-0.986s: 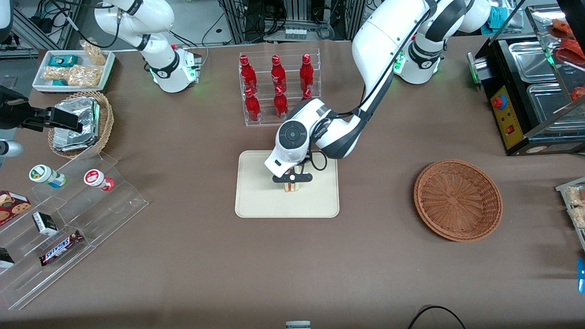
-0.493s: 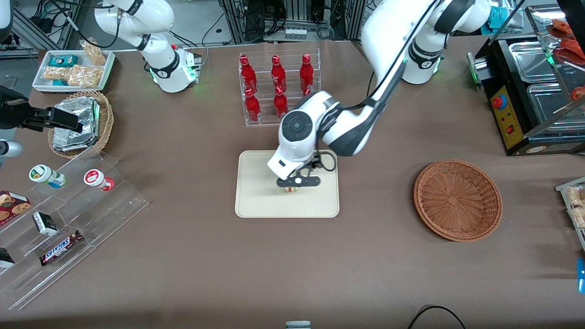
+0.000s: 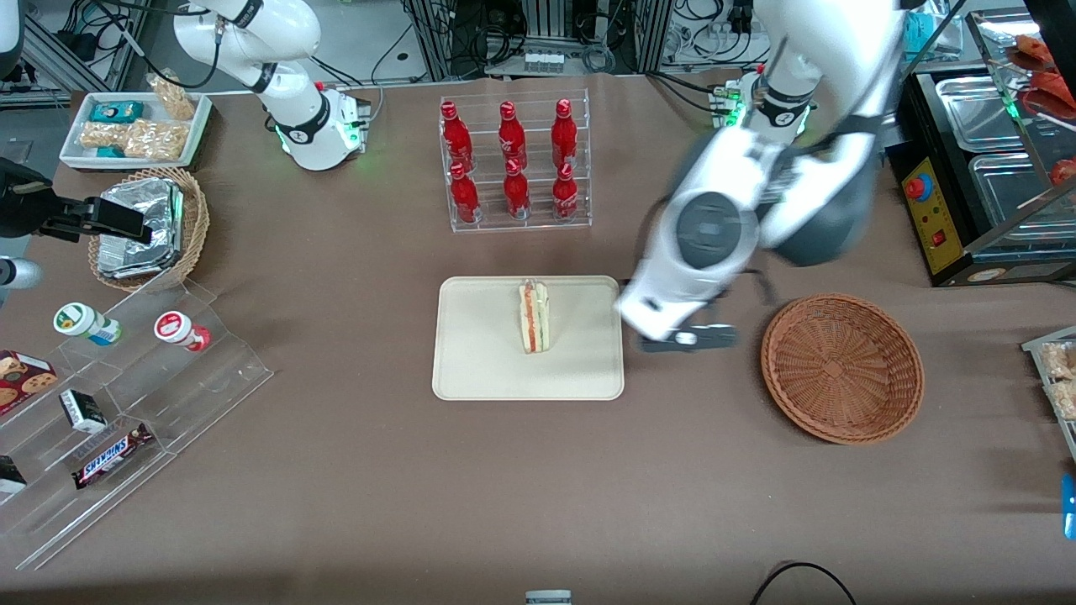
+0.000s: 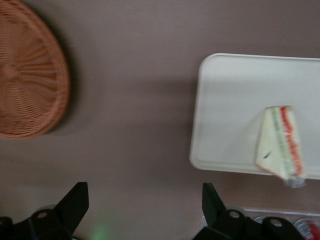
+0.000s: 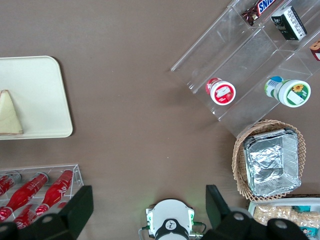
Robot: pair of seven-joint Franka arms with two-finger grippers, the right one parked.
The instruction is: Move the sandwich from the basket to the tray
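The sandwich (image 3: 533, 317) (image 4: 280, 143) (image 5: 9, 115) stands on edge on the cream tray (image 3: 479, 361) (image 4: 225, 115) (image 5: 35, 95), its red and green filling showing along the cut side. The reddish-brown wicker basket (image 3: 842, 366) (image 4: 25, 80) lies toward the working arm's end of the table and holds nothing. My gripper (image 3: 688, 339) (image 4: 145, 202) hangs open above bare tablecloth between the tray and the basket, with nothing between its fingers.
A clear rack of red bottles (image 3: 513, 168) stands farther from the front camera than the tray. A tan basket with foil packs (image 3: 147, 227), a white snack tray (image 3: 134, 126) and clear stepped shelves (image 3: 126, 403) lie toward the parked arm's end. A black food warmer (image 3: 975, 168) stands beside the working arm.
The gripper let go of the sandwich on the tray, lifted and swung away toward the basket. The sandwich stays standing on the tray, now uncovered.
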